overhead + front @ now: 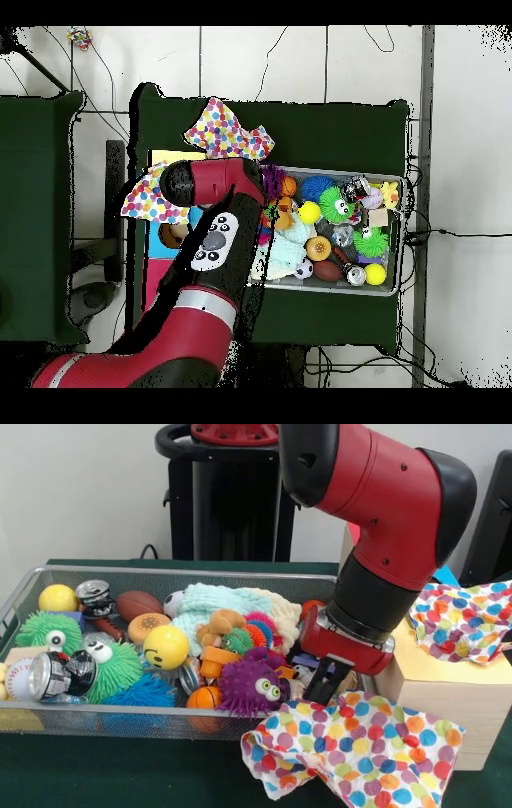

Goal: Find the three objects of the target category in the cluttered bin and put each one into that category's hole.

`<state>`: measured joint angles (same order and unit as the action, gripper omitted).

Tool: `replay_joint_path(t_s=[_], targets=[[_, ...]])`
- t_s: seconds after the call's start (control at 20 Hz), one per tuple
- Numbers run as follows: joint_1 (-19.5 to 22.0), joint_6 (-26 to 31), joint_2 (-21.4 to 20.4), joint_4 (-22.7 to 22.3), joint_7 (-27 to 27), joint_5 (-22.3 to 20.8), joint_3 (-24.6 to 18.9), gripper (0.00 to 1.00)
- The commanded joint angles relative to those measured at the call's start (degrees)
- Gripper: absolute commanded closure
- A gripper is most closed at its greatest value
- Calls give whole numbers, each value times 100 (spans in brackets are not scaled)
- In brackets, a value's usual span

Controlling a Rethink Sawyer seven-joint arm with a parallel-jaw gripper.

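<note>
Draping over the bin's (120, 722) near corner onto the green counter (120, 776), one dotted cloth (360, 748) lies below the pincer (326, 680). Another cloth (464, 620) sits atop the yellow box (448, 692). The pincer is closed.

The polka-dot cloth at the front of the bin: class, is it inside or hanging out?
Hanging out: the polka-dot cloth drapes over the bin corner onto the table.

white wall (80, 496), green-covered table (120, 776)
</note>
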<state>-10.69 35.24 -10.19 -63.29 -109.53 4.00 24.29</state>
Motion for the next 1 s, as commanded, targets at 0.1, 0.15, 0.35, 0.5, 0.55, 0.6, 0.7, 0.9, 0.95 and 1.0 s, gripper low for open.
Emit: replay_joint_path(t_s=[0.1,0.15,0.35,0.5,0.55,0.6,0.7,0.9,0.95,1.0], targets=[[936,468,-659,-554,1151,-44,-1722,100],[949,527,-566,-466,1181,-82,-1776,100],[1088,574,-159,76,1104,-298,-1901,100],[1046,828,-99,332,978,-440,-1810,100],[1018,861,-84,391,925,-502,-1776,100],[1012,895,-55,443,901,-525,-1788,100],[1022,815,4,495,867,-555,-1847,100],[1049,675,91,539,825,-647,-1976,100],[1064,687,89,534,812,-668,-2003,100],[1069,697,86,533,787,-691,-2023,100]])
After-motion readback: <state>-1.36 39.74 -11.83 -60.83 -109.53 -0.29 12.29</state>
